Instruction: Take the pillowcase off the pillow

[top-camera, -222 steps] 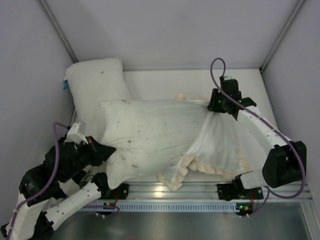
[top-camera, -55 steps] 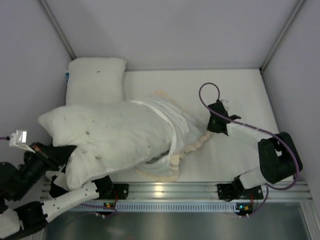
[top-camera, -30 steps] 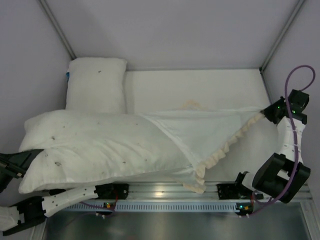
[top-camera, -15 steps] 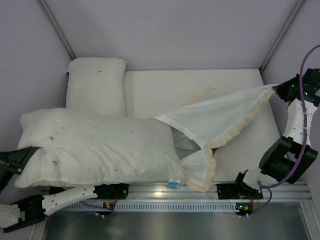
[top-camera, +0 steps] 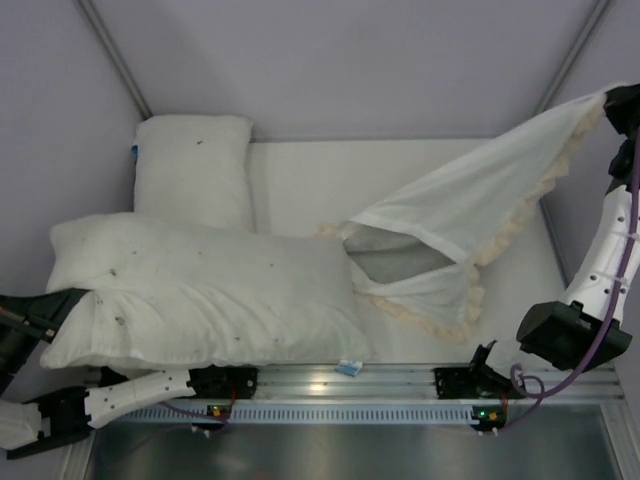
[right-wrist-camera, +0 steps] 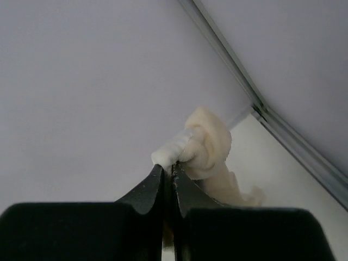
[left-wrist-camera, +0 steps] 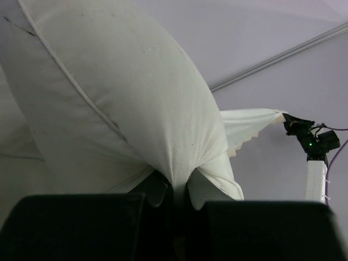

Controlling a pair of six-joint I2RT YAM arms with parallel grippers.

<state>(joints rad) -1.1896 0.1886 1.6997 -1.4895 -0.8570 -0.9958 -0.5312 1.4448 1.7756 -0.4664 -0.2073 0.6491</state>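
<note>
The speckled white pillow (top-camera: 200, 290) lies across the table's left half, its blue tag (top-camera: 348, 367) at the near right end. My left gripper (top-camera: 60, 305) is shut on a pinch of the pillow's cloth (left-wrist-camera: 176, 182) at its left end. The cream-white pillowcase (top-camera: 470, 200) hangs stretched up to the far right, where my right gripper (top-camera: 622, 105) is shut on its ruffled trim (right-wrist-camera: 209, 144). Its open mouth shows grey lining (top-camera: 385, 262) and rests beside the pillow's right end; nothing of the pillow is inside.
A second white pillow (top-camera: 190, 170) lies at the back left against the wall. Grey walls close in on the left, back and right. A metal rail (top-camera: 340, 385) with both arm bases runs along the near edge.
My right gripper rose and swung further to the upper right, drawing the pillowcase off the pillow's right end. The pillow's tagged end now lies bare. The left gripper kept its hold.
</note>
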